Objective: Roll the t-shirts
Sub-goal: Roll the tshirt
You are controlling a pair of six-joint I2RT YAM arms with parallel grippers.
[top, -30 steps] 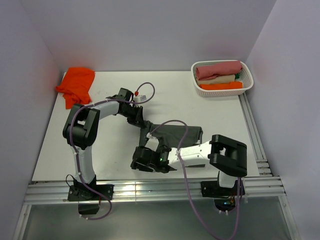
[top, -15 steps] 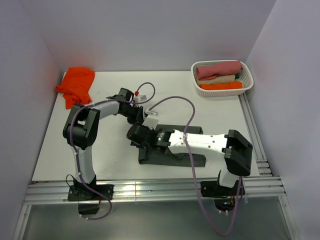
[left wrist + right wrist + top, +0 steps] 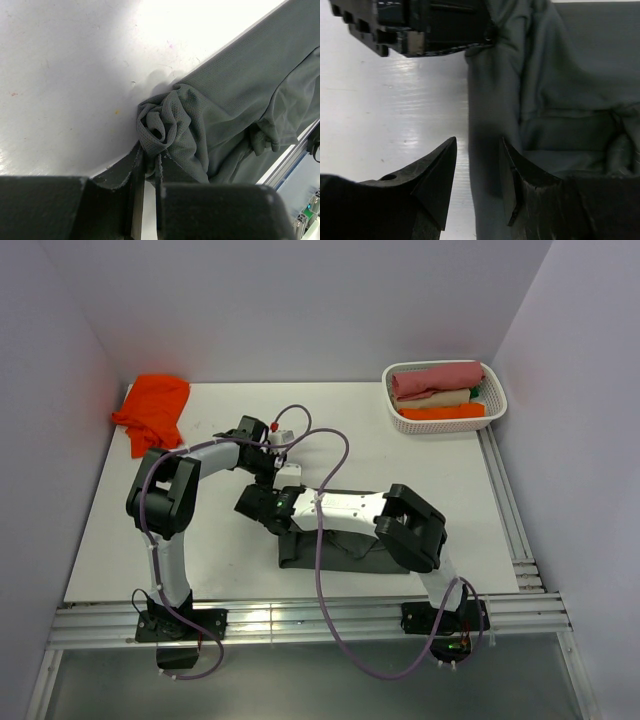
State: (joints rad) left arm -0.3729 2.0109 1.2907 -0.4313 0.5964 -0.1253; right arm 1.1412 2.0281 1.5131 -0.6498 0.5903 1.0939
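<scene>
Crumpled grey knit t-shirt (image 3: 225, 115) tight in left gripper (image 3: 148, 167); right gripper (image 3: 477, 150) agape, perhaps astride its edge.

plain charcoal-grey t-shirt (image 3: 350, 556), bright orange t-shirt (image 3: 155, 405)

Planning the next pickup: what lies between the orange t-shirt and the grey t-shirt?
The left arm crosses the table there; the top view shows it.

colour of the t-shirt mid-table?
Plain dark charcoal grey. The t-shirt shows best in the left wrist view.
</scene>
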